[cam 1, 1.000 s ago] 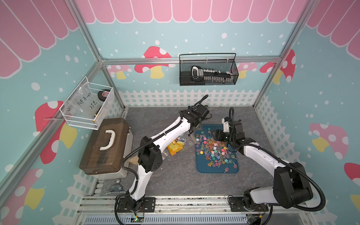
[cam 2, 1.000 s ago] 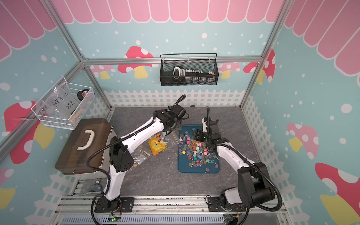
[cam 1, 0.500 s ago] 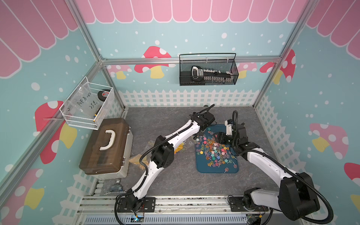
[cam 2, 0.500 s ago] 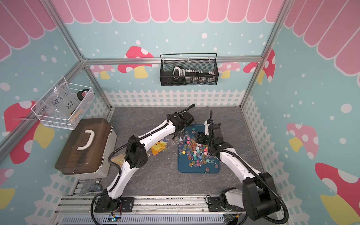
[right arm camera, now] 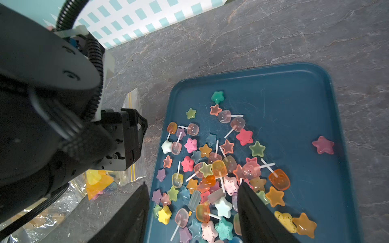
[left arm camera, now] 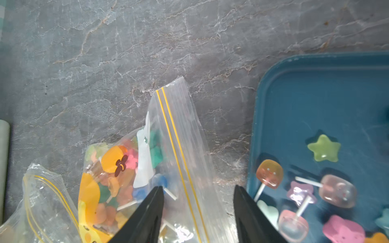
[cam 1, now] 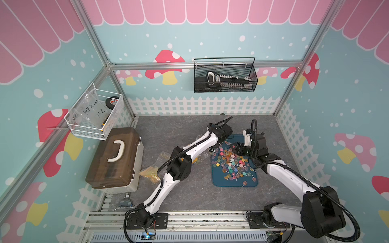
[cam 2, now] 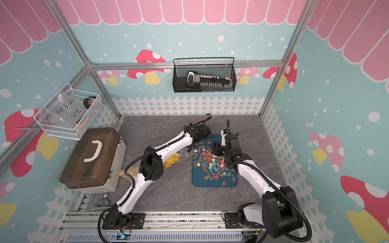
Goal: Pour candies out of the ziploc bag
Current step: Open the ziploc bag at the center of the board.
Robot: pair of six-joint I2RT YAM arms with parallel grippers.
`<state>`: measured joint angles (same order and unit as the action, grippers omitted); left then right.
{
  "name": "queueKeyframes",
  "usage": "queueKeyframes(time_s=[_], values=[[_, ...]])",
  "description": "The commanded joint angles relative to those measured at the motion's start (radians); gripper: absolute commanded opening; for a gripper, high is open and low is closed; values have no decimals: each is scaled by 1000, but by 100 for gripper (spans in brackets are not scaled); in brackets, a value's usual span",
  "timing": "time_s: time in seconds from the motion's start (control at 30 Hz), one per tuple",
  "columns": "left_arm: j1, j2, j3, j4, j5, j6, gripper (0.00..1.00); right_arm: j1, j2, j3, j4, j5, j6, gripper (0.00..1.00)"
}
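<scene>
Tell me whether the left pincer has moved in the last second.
Yes: the left pincer came down by the blue tray's far-left corner.

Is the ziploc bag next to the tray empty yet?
Not empty. In the left wrist view the ziploc bag holds coloured candies behind its clear plastic, beside the blue tray.

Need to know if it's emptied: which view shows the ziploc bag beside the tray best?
Left wrist: the ziploc bag is close up, candies visible inside. Right wrist shows a slice of it beside the left arm. In both top views it's a small yellow patch by that arm, no detail.
</scene>
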<state>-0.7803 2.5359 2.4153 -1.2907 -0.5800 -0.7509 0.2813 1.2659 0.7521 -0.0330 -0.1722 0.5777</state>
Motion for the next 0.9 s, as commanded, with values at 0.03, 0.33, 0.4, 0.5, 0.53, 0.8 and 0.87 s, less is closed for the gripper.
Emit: queueKeyframes(time_s=[0.03,0.33,0.4,0.5,0.53,0.8,0.87], values=[[-2,6,1,-18,-38,-16,49,-2,-13,-9,4,11,-4,65],[-2,-11,-8,-18,-38,-22,32,-2,9,-6,5,-4,-3,65],[-2,-13,-10,-19,-38,-24,27,-1,10,-6,5,-6,-3,65],[-2,-20,-17,-18,-38,-28,21,-1,12,-6,7,-10,-3,65],[-2,-22,-18,-18,-37,-27,18,0,13,-6,7,-12,-3,65],[-3,-53,-35,-18,-44,-27,16,0,32,-6,19,-36,-1,64],[-4,-64,-40,-18,-47,-25,16,0,36,-6,23,-42,1,64]])
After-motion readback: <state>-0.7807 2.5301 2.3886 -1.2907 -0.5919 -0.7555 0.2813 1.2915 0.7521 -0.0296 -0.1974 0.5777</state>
